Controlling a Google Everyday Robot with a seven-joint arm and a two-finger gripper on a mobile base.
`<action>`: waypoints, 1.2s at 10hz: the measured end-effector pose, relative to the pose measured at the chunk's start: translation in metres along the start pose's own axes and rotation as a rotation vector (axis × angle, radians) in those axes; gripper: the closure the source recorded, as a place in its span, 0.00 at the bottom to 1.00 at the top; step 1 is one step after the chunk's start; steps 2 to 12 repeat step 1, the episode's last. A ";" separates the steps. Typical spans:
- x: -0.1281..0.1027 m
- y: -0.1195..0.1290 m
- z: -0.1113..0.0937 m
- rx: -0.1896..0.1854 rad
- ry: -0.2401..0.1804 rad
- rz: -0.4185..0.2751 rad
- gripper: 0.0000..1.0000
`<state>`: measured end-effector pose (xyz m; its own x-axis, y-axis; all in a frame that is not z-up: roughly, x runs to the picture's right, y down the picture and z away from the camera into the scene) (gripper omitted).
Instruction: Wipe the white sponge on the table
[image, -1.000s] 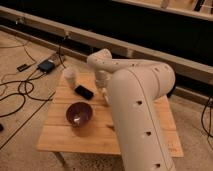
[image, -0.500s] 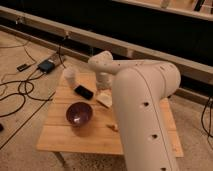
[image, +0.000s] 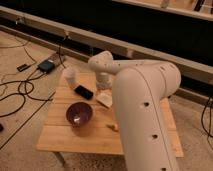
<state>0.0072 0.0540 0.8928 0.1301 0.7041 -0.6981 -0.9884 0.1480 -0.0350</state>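
Observation:
The low wooden plank table (image: 60, 137) stands in the middle of the camera view. My big white arm reaches over it from the front right and bends down at the elbow. The gripper (image: 103, 92) points down at the table's middle, just right of a black flat device, mostly hidden by the wrist. A flat cream-white block that looks like the white sponge (image: 104, 100) lies directly under it, touching or nearly so. I cannot tell whether it is held.
A dark purple bowl (image: 79, 114) sits front left on the table. A black flat device (image: 84, 92) and an upright white cup (image: 70, 76) are behind it. A small pale piece (image: 114, 127) peeks out beside my arm. Cables and a box lie on the floor at left.
My arm has shifted slightly to the right, uncovering the small pale piece near the table's front. The bowl, cup and black device have not moved.

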 end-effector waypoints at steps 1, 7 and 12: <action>0.000 0.000 0.000 0.000 0.000 0.000 0.20; 0.000 0.000 0.000 0.000 0.000 0.000 0.20; 0.000 0.000 0.000 0.000 0.000 0.000 0.20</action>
